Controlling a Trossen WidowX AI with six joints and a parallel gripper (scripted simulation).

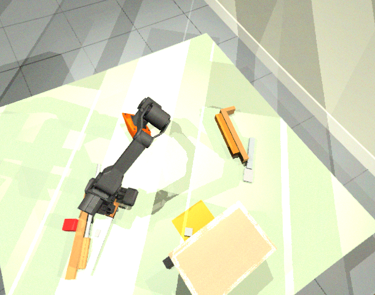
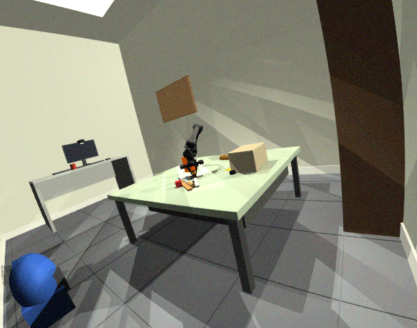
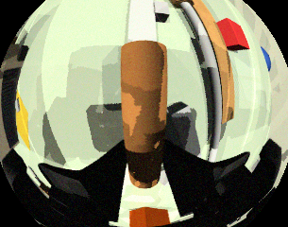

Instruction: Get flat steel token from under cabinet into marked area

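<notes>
My gripper (image 1: 113,210) (image 3: 143,143) is shut on the brown handle (image 3: 144,90) of a tool with a long flat pale blade (image 1: 101,243) (image 3: 142,21). It holds the tool above the table's left part, away from the cabinet (image 1: 224,251) (image 2: 242,161). The yellow marked area (image 1: 197,216) (image 3: 23,125) lies along the cabinet's front. A small grey square (image 1: 188,232), apparently the steel token, lies flat on the yellow close to the cabinet edge. Whether it touches the cabinet or lies wholly inside the area is unclear. The vent slots do not show.
A red cube (image 1: 70,224) (image 3: 233,34) lies beside a long wooden bar (image 1: 74,254) and a wooden-handled tool (image 1: 83,253). A small pale block (image 1: 98,233) shows near my blade. An orange-brown L-shaped piece (image 1: 232,133) and a grey bar (image 1: 250,152) lie farther away. A black block (image 1: 168,262) stands beside the cabinet.
</notes>
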